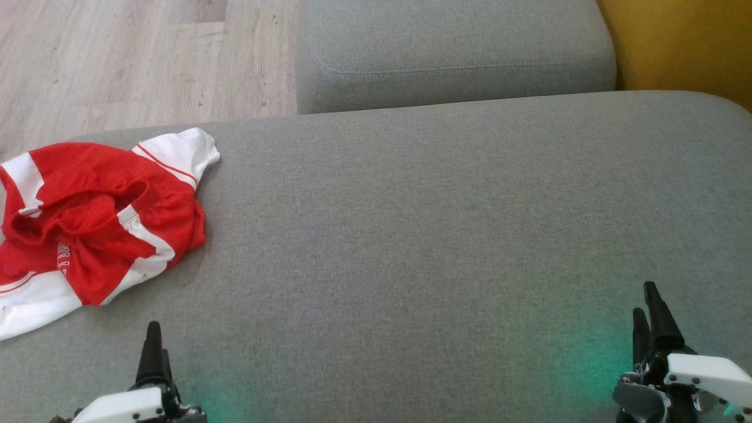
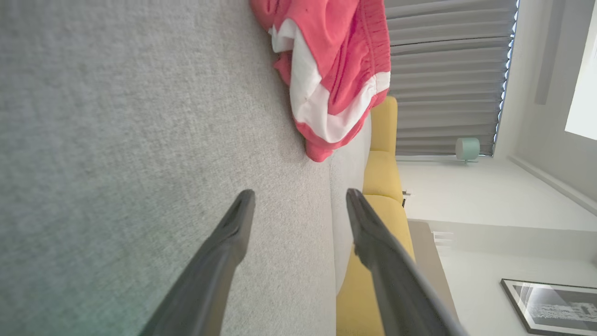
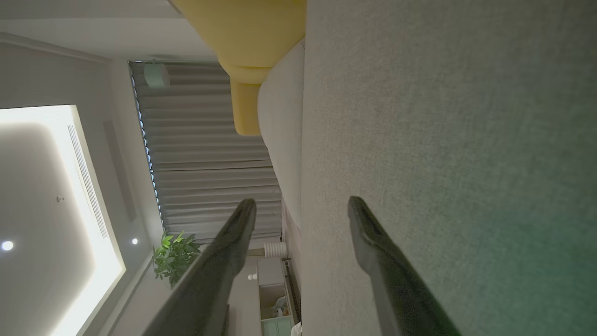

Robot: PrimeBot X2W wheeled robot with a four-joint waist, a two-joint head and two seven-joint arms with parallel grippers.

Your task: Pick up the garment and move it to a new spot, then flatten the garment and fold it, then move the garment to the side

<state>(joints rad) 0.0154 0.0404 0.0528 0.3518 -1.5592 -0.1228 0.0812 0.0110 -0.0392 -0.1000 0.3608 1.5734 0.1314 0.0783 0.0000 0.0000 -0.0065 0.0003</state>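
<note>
Rumpled red-and-white garment [image 1: 88,223] on grey sofa cushion [image 1: 440,235]

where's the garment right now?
In the head view, the red-and-white garment lies crumpled at the left edge of the grey sofa seat, ahead of the left gripper and not touching it.

Right wrist view, contents:

- Right gripper [image 3: 302,202]: two dark fingers [image 3: 219,261] rising from the bottom edge, tips held well apart, nothing between them.
- Grey upholstered surface [image 3: 443,140]: takes the right half, with a green tint at the lower right.
- Yellow upholstery [image 3: 242,28]: top, beside the rounded grey edge.
- Pleated grey curtain [image 3: 205,154]: centre left.
- Leafy plant [image 3: 175,254]: beside the left finger.
- Ceiling [image 3: 42,186]: bright lit panel, small spotlights.
- Pale cabinet [image 3: 273,289]: possibly shelving; too small to tell.
</note>
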